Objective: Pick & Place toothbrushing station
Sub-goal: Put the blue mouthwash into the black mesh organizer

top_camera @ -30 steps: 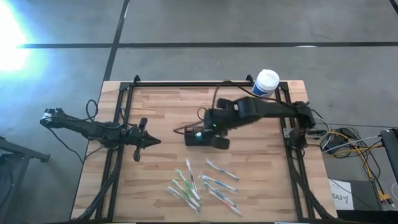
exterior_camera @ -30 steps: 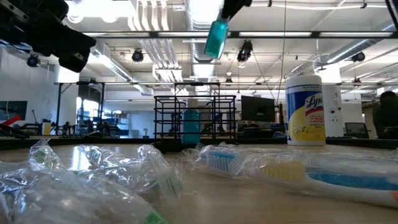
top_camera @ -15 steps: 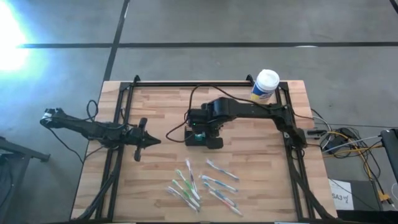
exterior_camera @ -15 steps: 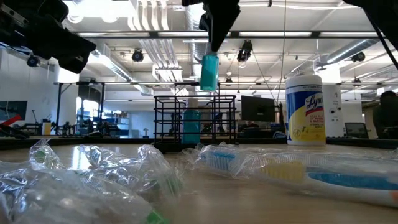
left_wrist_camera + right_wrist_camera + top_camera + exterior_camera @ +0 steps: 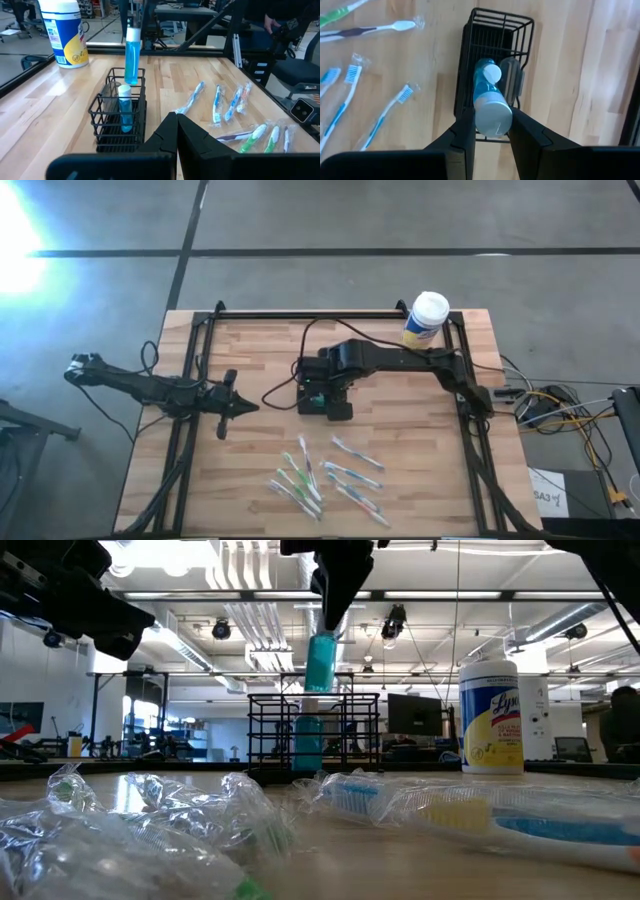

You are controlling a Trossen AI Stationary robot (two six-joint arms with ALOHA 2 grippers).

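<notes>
In the high view, the toothbrushing station (image 5: 322,398) sits at the centre of the frame on the wooden table (image 5: 260,350), with the right gripper (image 5: 318,380) directly over it. The right arm reaches in from the right edge of the frame, so it is the nearer arm by far. The left gripper (image 5: 232,406) waits at centre left, well apart from the station, and its fingers are shut. Wrapped toothbrushes (image 5: 325,478) lie scattered toward the lower centre, and a yellow canister (image 5: 426,318) stands at the upper right.

In the low view, a blue tube (image 5: 320,662) hangs upright at upper centre, pinched at its top end by the right gripper (image 5: 335,600). Its lower end hangs just above the station's top rim (image 5: 312,698), with a second blue tube (image 5: 307,743) already standing inside.

In the left wrist view, the held tube's long axis runs vertical at upper left of the frame, its lower end level with the station's top wires (image 5: 120,117). The tube inside stands in the middle of the box.

In the right wrist view, the fingers (image 5: 465,131) at lower centre are clamped on either side of the tube's flat end (image 5: 492,119). The tube points straight away from the camera into the black box. Judging by this, the coming move is a straight descent along the tube's own axis into an open compartment beside the tube already there.
</notes>
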